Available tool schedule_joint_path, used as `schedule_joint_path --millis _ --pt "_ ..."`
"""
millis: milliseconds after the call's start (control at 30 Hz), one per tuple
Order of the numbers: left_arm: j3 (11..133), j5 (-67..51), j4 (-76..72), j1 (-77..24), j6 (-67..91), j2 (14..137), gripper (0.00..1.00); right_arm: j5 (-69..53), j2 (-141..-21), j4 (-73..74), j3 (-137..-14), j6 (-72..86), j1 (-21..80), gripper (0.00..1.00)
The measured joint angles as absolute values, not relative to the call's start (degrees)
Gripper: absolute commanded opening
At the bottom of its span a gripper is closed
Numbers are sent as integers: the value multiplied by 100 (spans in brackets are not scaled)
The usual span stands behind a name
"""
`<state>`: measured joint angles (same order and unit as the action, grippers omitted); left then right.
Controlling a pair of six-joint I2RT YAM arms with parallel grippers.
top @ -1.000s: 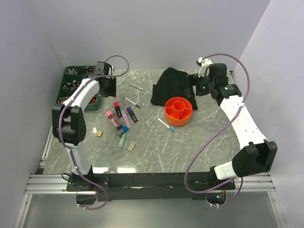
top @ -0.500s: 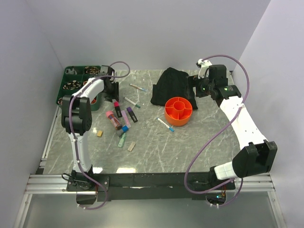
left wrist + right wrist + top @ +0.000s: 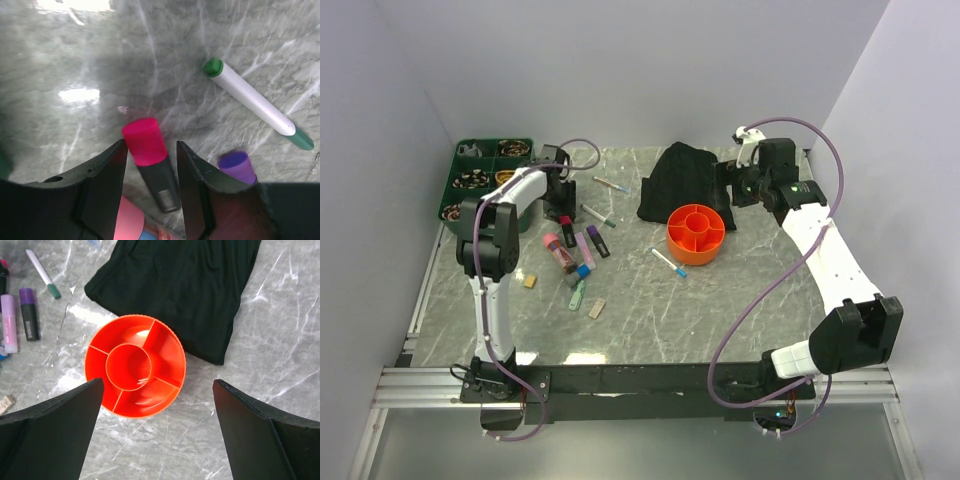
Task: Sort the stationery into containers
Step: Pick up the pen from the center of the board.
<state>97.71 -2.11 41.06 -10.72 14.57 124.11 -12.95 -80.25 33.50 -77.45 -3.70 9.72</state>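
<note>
My left gripper is open and low over the table. In the left wrist view its jaws straddle a black marker with a pink cap, with a gap on the right side. A white pen with green ends and a purple marker cap lie beside it. More markers, pens and tan erasers lie on the table. My right gripper is open and empty, high above the orange divided tub, which also shows in the right wrist view between the wide jaws.
The dark green tray stands at the back left, with coiled rubber bands in its compartments. A black fabric heap lies just behind the tub, and fills the top of the right wrist view. Walls close in the left, back and right sides.
My left gripper has come down around the pink-capped marker. The right arm has not moved.
</note>
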Motion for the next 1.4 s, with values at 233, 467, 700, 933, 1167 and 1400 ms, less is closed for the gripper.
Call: schedule_joint_path --millis 233,467,700,933,1167,1400 --pt "9699 -161 4077 -1173 1472 12462 23 -1295 -8025 3365 -7697 -370 972 98" --pt "9719 -266 4091 -1173 1404 12460 1 -1293 -8025 3361 -7697 -370 972 98" --pt "10427 -906 4421 -1146 1339 12431 1 -1146 -7950 3352 -7693 -458 972 98" --pt "9679 -2233 2292 -1297 1337 10960 1 -906 -7791 3201 -7502 -502 961 97" --pt "8012 -3225 -1179 -2300 1479 10420 1 -539 -7791 3059 -7415 -591 956 98" --pt "8538 -3542 -2377 -2856 1660 11434 1 -362 -7723 3037 -7338 -655 928 98"
